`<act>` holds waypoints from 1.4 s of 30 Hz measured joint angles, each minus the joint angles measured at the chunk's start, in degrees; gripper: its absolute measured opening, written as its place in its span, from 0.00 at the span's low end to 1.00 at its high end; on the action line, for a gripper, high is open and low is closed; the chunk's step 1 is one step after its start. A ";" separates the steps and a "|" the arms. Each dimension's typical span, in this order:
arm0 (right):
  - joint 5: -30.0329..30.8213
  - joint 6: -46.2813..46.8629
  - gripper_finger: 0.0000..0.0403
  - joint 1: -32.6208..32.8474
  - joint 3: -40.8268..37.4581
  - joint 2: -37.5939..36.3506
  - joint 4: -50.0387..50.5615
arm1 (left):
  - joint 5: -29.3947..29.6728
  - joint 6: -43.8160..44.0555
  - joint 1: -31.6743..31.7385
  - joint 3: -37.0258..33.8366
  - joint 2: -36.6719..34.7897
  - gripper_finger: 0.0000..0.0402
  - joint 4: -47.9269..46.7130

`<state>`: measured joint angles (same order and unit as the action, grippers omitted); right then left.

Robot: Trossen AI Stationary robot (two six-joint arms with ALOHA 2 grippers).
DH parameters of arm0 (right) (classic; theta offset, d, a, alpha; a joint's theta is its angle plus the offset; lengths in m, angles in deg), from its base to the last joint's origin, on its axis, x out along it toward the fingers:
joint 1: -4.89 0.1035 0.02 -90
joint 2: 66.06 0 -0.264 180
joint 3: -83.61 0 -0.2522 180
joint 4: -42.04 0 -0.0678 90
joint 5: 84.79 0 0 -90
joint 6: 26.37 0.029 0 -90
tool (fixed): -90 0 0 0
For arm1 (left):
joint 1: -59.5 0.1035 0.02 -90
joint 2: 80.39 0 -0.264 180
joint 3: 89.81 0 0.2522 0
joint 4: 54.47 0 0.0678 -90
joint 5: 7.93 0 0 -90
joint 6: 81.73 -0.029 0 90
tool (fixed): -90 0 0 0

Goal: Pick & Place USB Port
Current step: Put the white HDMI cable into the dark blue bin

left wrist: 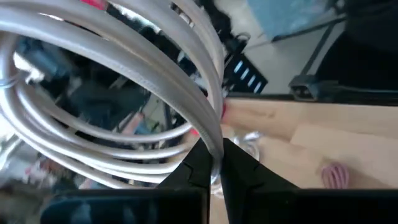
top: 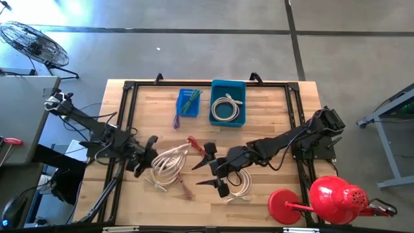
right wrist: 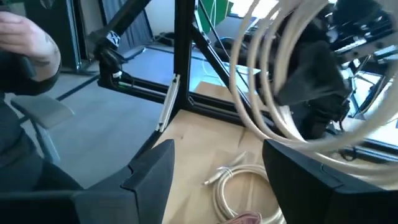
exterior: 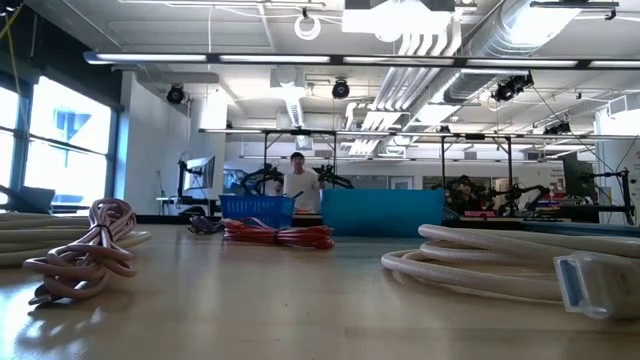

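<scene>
1. The left gripper (top: 147, 157) sits at the table's front left with its fingers (left wrist: 202, 168) pressed together on a strand of a coiled white cable (top: 169, 163); in the left wrist view the loops rise up from the pinch.
2. The right gripper (top: 215, 169) is at the front middle, jaws spread wide, empty; a second white cable coil (top: 240, 186) lies on the wooden table (top: 272, 110) just beside it.
3. A red cable (top: 196, 145) lies between the two grippers.
4. At the back edge stand a blue basket (top: 188, 102) and a teal bin (top: 228, 87); the bin holds another coiled white cable (top: 226, 107).
5. A red desk lamp (top: 323, 197) stands at the front right corner.
</scene>
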<state>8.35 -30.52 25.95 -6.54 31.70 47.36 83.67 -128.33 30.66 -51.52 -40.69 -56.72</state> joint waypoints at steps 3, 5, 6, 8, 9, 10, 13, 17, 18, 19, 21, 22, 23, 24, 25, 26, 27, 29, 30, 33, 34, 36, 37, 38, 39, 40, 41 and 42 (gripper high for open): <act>2.18 -2.09 0.59 0.00 0.00 0.00 -0.01 | -1.31 -0.88 -0.98 -1.28 0.07 0.02 3.06; 4.84 -3.63 0.59 0.00 0.00 0.00 -0.01 | -2.86 -1.04 -1.28 -1.89 0.07 0.02 4.57; 6.07 -4.38 0.59 0.00 0.00 0.00 -0.02 | -3.68 -1.00 -1.27 -2.19 0.07 0.02 5.01; 8.35 -5.20 0.59 -0.02 -0.01 0.00 -0.01 | -4.82 -0.84 -1.22 -2.79 0.24 0.02 5.49; 9.35 -5.27 0.59 -0.16 -0.02 0.00 -0.01 | -5.28 -0.65 -1.22 -3.00 0.32 0.02 5.46; 10.31 -5.30 0.59 -0.38 -0.01 0.00 -0.05 | -5.67 -0.39 -1.22 -3.22 0.33 0.02 5.44; 11.06 -5.06 0.59 -0.94 -0.02 0.00 -0.36 | -7.13 0.34 -1.20 -3.93 0.66 0.02 6.19; 10.10 -4.94 0.59 -1.64 -0.02 0.00 -1.60 | -9.89 0.36 -1.20 -5.34 0.70 0.02 7.82; 10.01 -4.93 0.59 -1.80 -0.02 0.00 -1.89 | -10.32 0.36 -1.20 -5.77 0.70 0.02 8.46; 9.96 -4.93 0.59 -1.97 -0.02 0.00 -2.22 | -10.49 0.35 -1.22 -6.09 0.70 0.02 8.59; 9.78 -4.91 0.59 -2.27 -0.02 0.00 -2.88 | -10.59 0.36 -1.20 -6.48 0.70 0.02 8.49; 9.50 -4.88 0.59 -2.43 -0.02 0.00 -3.11 | -10.59 0.36 -1.19 -6.51 0.72 0.02 8.44; 8.97 -4.57 0.59 -2.71 -0.02 0.00 -3.18 | -10.62 0.36 -1.18 -6.51 0.78 0.02 8.51; 8.14 -3.86 0.59 -3.09 -0.02 0.00 -3.22 | -11.06 0.35 -1.17 -6.51 0.99 0.02 8.72; 6.99 -3.06 0.59 -3.52 -0.02 0.00 -3.22 | -11.88 0.28 -1.17 -6.51 1.20 0.02 8.84; 5.64 -1.94 0.59 -3.98 -0.03 0.00 -3.25 | -12.61 0.00 -1.16 -6.51 1.46 0.02 8.71; 4.10 -0.94 0.59 -4.43 -0.04 0.00 -3.37 | -13.30 -0.37 -1.18 -6.51 1.73 0.02 8.66; 0.90 0.82 0.59 -5.21 -0.04 0.00 -3.54 | -13.76 -0.79 -1.18 -6.51 2.64 0.02 9.24; -0.10 1.32 0.59 -5.48 -0.04 0.00 -3.73 | -13.73 -0.94 -1.18 -6.51 3.19 0.02 9.68; -0.78 1.76 0.59 -5.79 -0.04 0.00 -4.49 | -13.19 -1.06 -1.16 -6.51 4.91 0.02 11.41; -1.07 1.78 0.59 -5.79 -0.04 0.00 -4.80 | -13.08 -1.23 -1.16 -6.49 5.35 0.02 11.88; -2.85 2.33 0.59 -5.82 -0.04 0.00 -5.24 | -13.07 -1.74 -1.17 -6.49 5.99 0.02 12.15; -4.08 2.75 0.59 -5.84 -0.04 0.00 -5.32 | -13.06 -2.01 -1.16 -6.49 6.27 0.02 12.30; -5.22 3.11 0.59 -5.84 -0.04 0.00 -5.50 | -13.06 -2.30 -1.16 -6.49 6.36 0.02 12.33; -5.82 3.26 0.59 -5.84 -0.04 0.13 -5.80 | -13.06 -2.53 -1.16 -6.49 6.36 0.02 12.33; -6.20 3.29 0.59 -5.84 -0.04 0.28 -6.36 | -13.04 -2.65 -1.16 -6.49 6.36 0.02 12.45; -6.50 3.29 0.59 -5.84 -0.04 0.36 -6.39 | -13.04 -2.68 -1.16 -6.49 6.36 0.02 12.61; -6.52 3.29 0.59 -5.81 -0.08 0.43 -6.32 | -13.04 -2.68 -1.16 -6.49 6.36 0.02 12.71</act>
<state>1.83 -27.23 20.13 -6.62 32.13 41.04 70.63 -131.01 29.51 -58.01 -34.33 -44.01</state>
